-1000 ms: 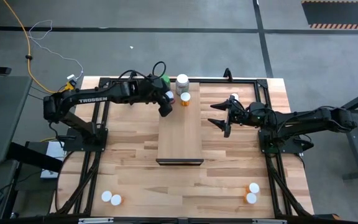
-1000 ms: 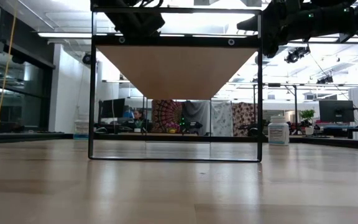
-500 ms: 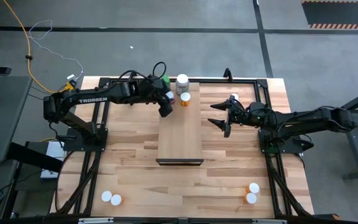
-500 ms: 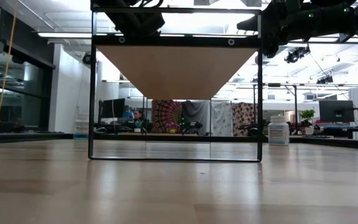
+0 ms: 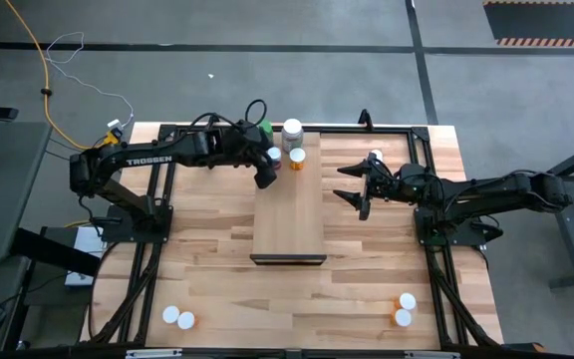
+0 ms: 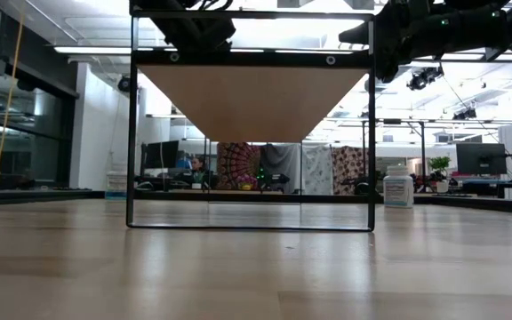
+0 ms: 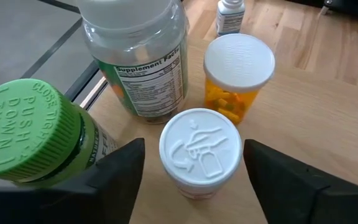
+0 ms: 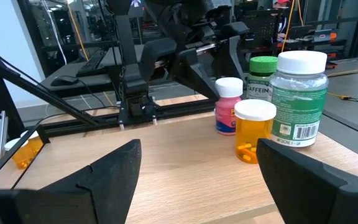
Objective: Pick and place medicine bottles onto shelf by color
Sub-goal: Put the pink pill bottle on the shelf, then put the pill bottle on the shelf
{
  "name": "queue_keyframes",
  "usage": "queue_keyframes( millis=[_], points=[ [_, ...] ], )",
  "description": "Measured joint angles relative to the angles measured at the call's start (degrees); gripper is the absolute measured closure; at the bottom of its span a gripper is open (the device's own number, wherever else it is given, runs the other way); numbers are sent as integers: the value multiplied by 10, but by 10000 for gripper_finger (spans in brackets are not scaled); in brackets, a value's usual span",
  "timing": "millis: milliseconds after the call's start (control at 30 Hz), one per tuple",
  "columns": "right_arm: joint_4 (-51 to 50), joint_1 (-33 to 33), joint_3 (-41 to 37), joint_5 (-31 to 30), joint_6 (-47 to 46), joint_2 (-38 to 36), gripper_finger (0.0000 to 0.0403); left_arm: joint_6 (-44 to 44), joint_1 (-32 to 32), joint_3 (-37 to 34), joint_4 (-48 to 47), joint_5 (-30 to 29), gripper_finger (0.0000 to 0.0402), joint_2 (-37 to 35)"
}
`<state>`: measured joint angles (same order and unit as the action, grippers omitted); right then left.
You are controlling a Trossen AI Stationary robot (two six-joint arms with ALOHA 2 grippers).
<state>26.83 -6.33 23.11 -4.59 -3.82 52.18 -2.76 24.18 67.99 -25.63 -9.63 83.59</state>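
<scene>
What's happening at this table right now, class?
The left gripper stands open around a white-capped pink bottle at the far end of the shelf, not gripping it. A green-capped bottle, a large clear bottle and an orange bottle stand close by. The right gripper hangs open beside the shelf, holding nothing. More small bottles wait at the table's near corners.

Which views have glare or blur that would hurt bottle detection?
Low view: bright ceiling lights behind, shelf underside backlit, near tabletop soft. Left wrist view: green-capped bottle cropped at frame edge, caps sharp. Right wrist view: orange bottle clear, foreground fingers blurred.
</scene>
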Motion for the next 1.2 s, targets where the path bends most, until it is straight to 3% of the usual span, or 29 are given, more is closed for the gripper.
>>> queue_keyframes(
  millis=[233,467,600,967,1100,1200],
  points=[
    [0,0,0,0,0,0,94,5,11,0,0,-8,126,-41],
    [0,0,0,0,0,0,94,-18,8,-18,26,-13,126,-142],
    [0,0,0,0,0,0,94,-20,-23,-106,132,-12,126,-216],
    [0,0,0,0,0,0,94,-12,-91,-461,469,-9,126,-408],
    [0,0,0,0,-2,0,94,-16,-94,-535,561,-9,126,-449],
    [1,0,0,0,-2,0,94,-10,-93,-550,567,-4,126,-470]
  ],
)
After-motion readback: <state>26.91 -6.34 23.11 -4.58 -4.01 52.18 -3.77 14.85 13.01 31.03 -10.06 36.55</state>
